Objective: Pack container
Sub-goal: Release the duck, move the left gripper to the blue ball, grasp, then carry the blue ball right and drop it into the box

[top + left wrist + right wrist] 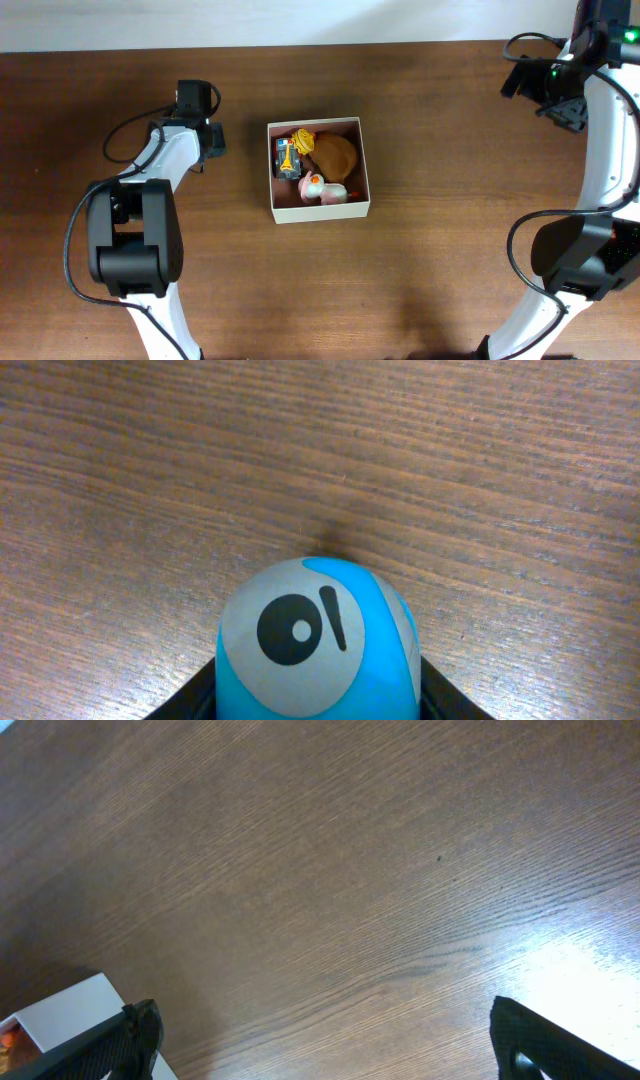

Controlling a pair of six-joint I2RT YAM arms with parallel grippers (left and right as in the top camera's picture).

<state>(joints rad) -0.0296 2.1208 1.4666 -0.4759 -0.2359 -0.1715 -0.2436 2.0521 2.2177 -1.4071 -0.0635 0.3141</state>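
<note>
My left gripper (318, 705) is closed on a blue-grey ball (315, 630), still down at the table (150, 450) top. The container (318, 211) sits mid-table, holding toys (330, 155). My right gripper (335, 1050) is wide open, empty, well aside to avoid interference.

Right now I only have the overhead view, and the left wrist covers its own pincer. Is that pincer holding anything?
Observer: Yes. The left wrist view shows a round blue and grey toy gripped in the left pincer.
Operator: Any marking on it?
Observer: A grey patch faces the camera, with a black ring and a black bar on it, like a cartoon eye.
Operator: And the right pincer?
Observer: In the right wrist view the right pincer is open wide with nothing between its sides. One white corner of the container shows at lower left.
</note>
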